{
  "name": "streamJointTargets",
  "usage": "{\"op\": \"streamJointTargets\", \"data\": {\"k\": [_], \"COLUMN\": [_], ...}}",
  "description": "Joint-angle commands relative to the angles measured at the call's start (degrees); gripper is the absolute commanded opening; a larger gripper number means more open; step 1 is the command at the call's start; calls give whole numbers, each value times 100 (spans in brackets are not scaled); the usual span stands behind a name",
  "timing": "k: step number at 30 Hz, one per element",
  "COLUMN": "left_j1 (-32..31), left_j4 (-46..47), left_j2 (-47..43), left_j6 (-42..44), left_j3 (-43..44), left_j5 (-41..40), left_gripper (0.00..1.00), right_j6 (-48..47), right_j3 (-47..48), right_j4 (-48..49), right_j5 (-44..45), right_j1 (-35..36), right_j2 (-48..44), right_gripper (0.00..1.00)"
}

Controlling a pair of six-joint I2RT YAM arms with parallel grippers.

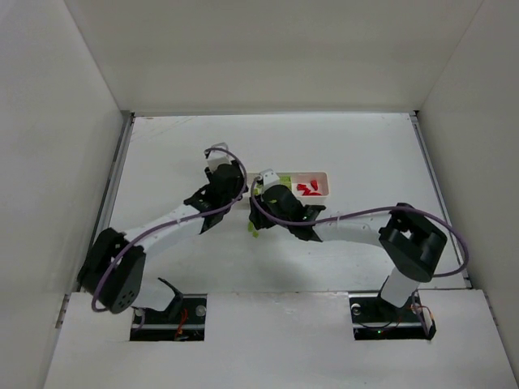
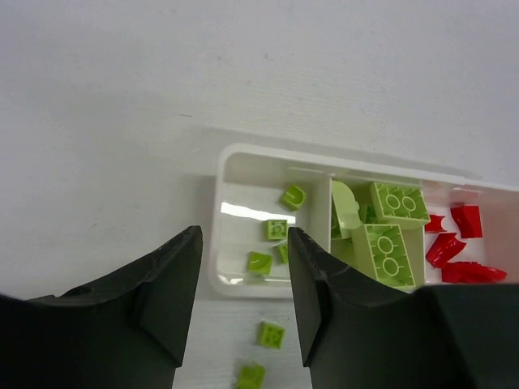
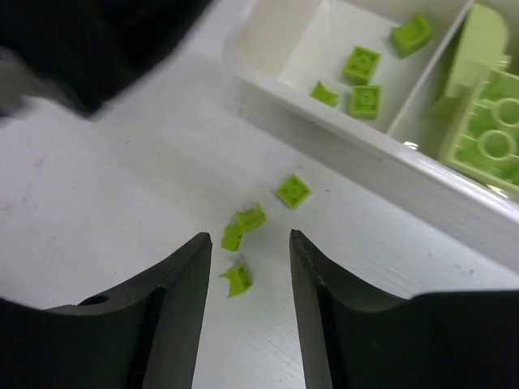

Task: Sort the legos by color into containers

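Note:
The white tray (image 1: 328, 183) lies mid-table. Its right compartment holds red pieces (image 1: 306, 188), the middle one large lime-green bricks (image 2: 388, 253), and the left one several tiny green pieces (image 2: 276, 228). Four tiny green legos lie loose on the table just in front of the tray's left end (image 3: 293, 190) (image 3: 243, 221) (image 3: 238, 278). My left gripper (image 2: 243, 239) is open and empty, above the tray's left compartment and near wall (image 2: 217, 243). My right gripper (image 3: 250, 237) is open and empty, hovering over the loose green pieces. Both grippers sit close together in the top view (image 1: 229, 183) (image 1: 261, 212).
White walls enclose the table on the left, back and right. Metal rails run along the table's left (image 1: 113, 182) and right (image 1: 430, 182) edges. Purple cables (image 1: 357, 214) loop along both arms. The left arm's dark body (image 3: 89, 49) looms beside the tray in the right wrist view.

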Motion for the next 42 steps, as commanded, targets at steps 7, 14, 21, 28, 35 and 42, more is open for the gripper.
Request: {"op": "streamJointTargets", "data": {"k": [7,14,21,28,35,42], "left_j1": [495,733,795,672,610,399], "left_j4": [-527,-1090,-1109,-924,-1091,-1389], "left_j2": [-2179,-3305,-3298,-3069,-3341,-3464], "left_j6": [-634,-819,-924,-907,-933,-933], "left_j3": [-1607,-2347,-2514,-2409,-2540,-2584], "left_j5": [62,246,343,352,361,361], "left_gripper": [44,44,44,44,44,44], "right_j6": [204,292,354,459,529,521], "right_j3": [691,946,1122,1236,1376,1263], "right_j4": [-186,-616,-819,-810,-792,-679], "right_j5": [-44,-105,-219,-246,-141,26], "right_j1": [135,170,170,144,126,144], "right_j2": [622,904,1133,1282,1475,1257], "right_gripper": [52,46,42,41,39,22]}}
